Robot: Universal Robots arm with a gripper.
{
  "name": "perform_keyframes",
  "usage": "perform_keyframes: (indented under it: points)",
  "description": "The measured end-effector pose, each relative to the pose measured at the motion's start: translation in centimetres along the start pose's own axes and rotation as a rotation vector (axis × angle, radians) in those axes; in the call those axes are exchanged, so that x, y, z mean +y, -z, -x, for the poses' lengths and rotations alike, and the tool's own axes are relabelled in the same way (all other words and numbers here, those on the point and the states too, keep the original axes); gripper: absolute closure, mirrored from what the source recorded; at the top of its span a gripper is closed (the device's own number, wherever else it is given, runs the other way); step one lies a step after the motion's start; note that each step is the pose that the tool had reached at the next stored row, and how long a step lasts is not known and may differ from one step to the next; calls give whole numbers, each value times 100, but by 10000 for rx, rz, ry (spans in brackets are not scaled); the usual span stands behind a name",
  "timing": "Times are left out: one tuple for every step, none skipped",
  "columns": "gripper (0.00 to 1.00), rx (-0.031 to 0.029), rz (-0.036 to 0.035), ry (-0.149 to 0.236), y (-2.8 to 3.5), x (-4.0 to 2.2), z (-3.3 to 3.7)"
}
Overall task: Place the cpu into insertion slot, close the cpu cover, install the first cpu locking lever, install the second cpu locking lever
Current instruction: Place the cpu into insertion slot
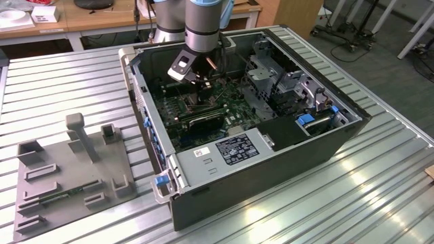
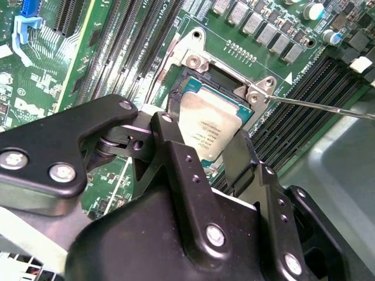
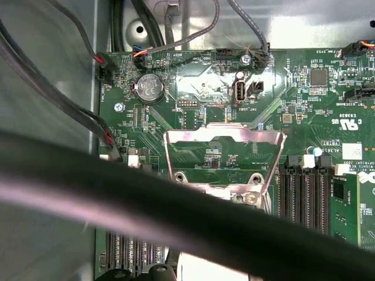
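Second wrist view: hand (image 2: 204, 133) pinches cpu (image 2: 212, 126) over insertion slot (image 2: 220, 76), at 10 o'clock within case (image 1: 305, 152) in the exterior view. Keep level, match corners; cpu cover (image 3: 225, 133) stands open.

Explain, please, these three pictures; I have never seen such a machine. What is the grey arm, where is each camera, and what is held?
A robot arm reaches down into an open computer case that lies on a ribbed metal table. The exterior view looks at this from outside; a grey holder tray lies on the table at the exterior view's left. The two wrist views come from cameras on the arm. In the second wrist view the black gripper is shut on the cpu, a flat silver chip, right at the insertion slot in the green board. In the first wrist view the cpu cover, a silver frame, stands open.
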State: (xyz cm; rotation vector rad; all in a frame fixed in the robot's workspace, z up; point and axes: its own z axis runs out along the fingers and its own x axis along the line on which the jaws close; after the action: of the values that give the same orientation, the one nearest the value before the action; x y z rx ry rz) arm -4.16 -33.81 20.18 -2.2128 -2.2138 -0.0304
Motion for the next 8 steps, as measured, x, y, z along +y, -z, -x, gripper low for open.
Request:
perform_keyframes:
  points:
    - [46,0,0,0,-3,0,0]
    - [46,-1,0,0,-3,0,0]
    - [46,-1,-1,0,-3,0,0]
    - [46,-2,-1,0,-3,0,0]
    - [46,-2,-1,0,-3,0,0]
    - [46,-1,0,0,-4,0,0]
    - [46,3,2,0,-8,0,0]
    - [46,3,1,0,-12,0,0]
